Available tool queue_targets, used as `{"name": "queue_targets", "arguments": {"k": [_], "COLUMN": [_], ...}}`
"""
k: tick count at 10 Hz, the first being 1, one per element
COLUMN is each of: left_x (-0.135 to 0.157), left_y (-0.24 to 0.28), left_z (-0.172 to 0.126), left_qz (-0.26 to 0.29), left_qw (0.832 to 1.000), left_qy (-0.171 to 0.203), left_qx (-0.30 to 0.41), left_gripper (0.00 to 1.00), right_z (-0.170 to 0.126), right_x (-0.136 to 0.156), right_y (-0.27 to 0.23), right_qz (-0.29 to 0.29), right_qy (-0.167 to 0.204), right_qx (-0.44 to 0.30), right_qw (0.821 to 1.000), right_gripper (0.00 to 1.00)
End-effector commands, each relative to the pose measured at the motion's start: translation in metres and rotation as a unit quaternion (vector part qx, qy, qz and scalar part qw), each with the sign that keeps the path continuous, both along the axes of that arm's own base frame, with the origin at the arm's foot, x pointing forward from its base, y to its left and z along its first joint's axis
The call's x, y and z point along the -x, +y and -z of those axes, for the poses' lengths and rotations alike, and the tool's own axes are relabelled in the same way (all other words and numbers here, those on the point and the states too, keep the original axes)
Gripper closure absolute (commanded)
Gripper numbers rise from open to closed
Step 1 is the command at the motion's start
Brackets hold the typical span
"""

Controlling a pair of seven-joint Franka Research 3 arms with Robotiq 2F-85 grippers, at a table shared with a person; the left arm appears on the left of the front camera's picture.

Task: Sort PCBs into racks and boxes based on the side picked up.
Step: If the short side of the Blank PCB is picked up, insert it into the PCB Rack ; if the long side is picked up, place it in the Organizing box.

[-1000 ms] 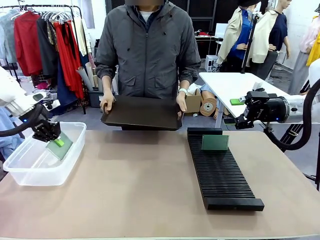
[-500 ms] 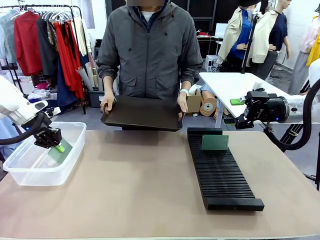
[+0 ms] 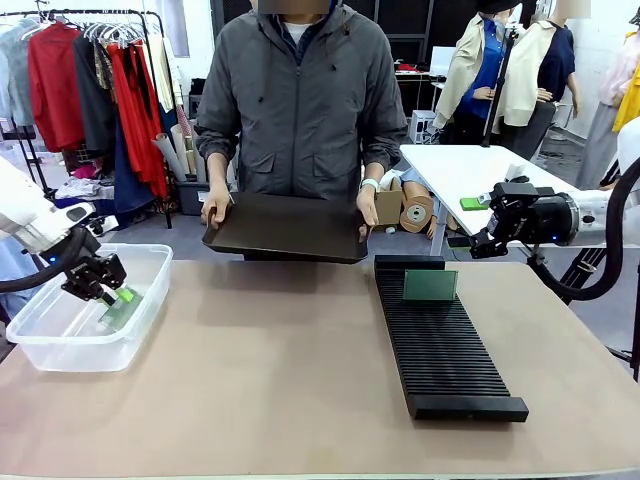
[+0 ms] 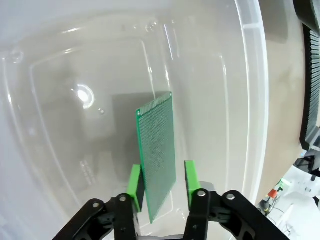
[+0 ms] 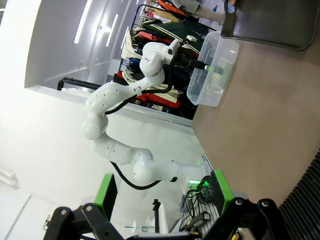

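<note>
The left gripper (image 4: pixel 161 184) hangs inside the clear, colourless rectangular plastic tub (image 3: pixel 60 352), its green-padded fingers (image 4: pixel 134 184) standing apart, with a thin green rectangular PCB with a fine grid face (image 4: pixel 156 155) between them; a narrow gap shows on the right pad's side, and whether the left pad touches the board cannot be told. The board reaches away from the fingertips over the tub's floor, tilted, casting a dark shadow on the plastic beside it. The right gripper (image 5: pixel 162 196) is held in the air off the table's right edge, its jaws wide apart and holding nothing. Near it, lower and toward the table's middle, lies the long narrow black ribbed plastic rack (image 3: pixel 441 343), with a second green board (image 3: pixel 430 285) standing upright in slots at its far end. Beyond the table, between the two grippers, a person's hands (image 3: pixel 214 205) hold a flat black tray (image 3: pixel 286 227).
</note>
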State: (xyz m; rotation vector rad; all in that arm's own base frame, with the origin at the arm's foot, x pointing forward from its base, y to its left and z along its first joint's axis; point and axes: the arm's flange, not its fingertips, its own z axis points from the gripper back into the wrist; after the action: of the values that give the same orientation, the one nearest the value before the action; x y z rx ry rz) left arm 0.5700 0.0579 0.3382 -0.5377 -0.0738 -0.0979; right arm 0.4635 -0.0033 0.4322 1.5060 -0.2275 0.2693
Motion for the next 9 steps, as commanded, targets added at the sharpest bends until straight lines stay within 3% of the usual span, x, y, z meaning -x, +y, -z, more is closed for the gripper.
{"name": "queue_targets", "arguments": {"k": [1,6,9], "left_x": [0.002,0.017,0.025], "left_y": [0.002,-0.007,-0.010], "left_z": [-0.015,-0.077,-0.096], "left_qz": [-0.027,-0.038,-0.041], "left_qw": [0.999,0.997,0.996], "left_qy": [-0.008,-0.011,-0.004], "left_qx": [-0.016,-0.065,-0.078], "left_gripper": [0.00,0.00,0.00], "right_z": [-0.003,-0.003,-0.003], "right_x": [0.001,0.001,0.001], "right_y": [0.000,0.000,0.000], "right_qz": [-0.002,-0.002,-0.002], "right_qy": [0.004,0.004,0.004], "right_qx": [-0.002,-0.002,-0.002], "right_qw": [1.000,1.000,1.000], "right_gripper": [0.00,0.00,0.00]}}
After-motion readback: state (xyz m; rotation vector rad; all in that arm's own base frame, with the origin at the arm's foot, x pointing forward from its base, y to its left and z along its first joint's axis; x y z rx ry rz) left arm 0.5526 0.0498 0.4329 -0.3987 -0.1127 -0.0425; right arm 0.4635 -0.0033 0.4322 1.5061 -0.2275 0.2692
